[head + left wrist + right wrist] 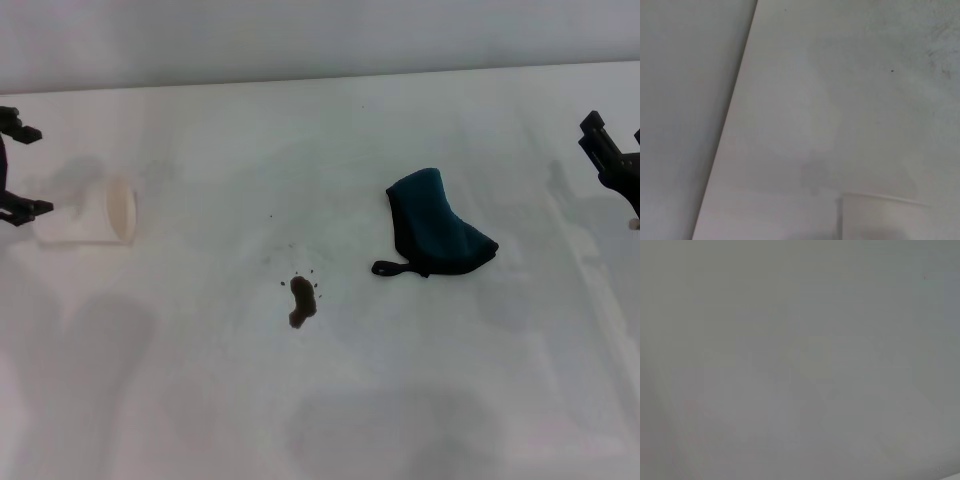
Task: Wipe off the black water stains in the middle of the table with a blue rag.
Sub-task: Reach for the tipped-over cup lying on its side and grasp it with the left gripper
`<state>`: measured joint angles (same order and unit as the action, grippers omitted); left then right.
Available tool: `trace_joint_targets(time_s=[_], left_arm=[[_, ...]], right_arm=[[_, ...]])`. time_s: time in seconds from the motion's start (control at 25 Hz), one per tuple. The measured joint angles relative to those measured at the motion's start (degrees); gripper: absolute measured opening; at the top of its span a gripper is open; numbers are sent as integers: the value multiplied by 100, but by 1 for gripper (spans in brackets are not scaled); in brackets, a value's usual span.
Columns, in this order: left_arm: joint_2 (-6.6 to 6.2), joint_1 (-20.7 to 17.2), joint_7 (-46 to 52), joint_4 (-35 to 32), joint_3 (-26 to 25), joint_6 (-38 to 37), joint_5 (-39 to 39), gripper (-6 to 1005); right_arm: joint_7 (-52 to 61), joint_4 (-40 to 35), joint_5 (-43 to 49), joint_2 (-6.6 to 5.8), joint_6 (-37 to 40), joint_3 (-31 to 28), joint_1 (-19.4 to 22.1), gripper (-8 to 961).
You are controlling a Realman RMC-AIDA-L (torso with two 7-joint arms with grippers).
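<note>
Blue rag and black stain on the white bench — both pincers at the edges.

The blue rag lies crumpled, right of the black water stains mid-bench, apart from them. The left pincer hangs spread wide and empty beside a toppled paper cup; the right pincer is parted too.

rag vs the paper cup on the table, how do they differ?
The blue rag is dark teal, soft and crumpled; the paper cup is white and rigid, lying on its side. The rag sits to the robot's right of the black water stains; the cup lies far left, by the left pincer. Neither is gripped.
</note>
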<state>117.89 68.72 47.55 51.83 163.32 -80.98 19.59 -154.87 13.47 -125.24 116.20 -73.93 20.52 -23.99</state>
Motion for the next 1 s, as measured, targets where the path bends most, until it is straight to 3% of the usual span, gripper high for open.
trace_joint_targets(time_s=[1.0], left_arm=[[40, -471, 112, -1821, -12, 1871, 352, 890]], right_arm=[[1, 137, 3, 0, -8, 9, -44, 870]])
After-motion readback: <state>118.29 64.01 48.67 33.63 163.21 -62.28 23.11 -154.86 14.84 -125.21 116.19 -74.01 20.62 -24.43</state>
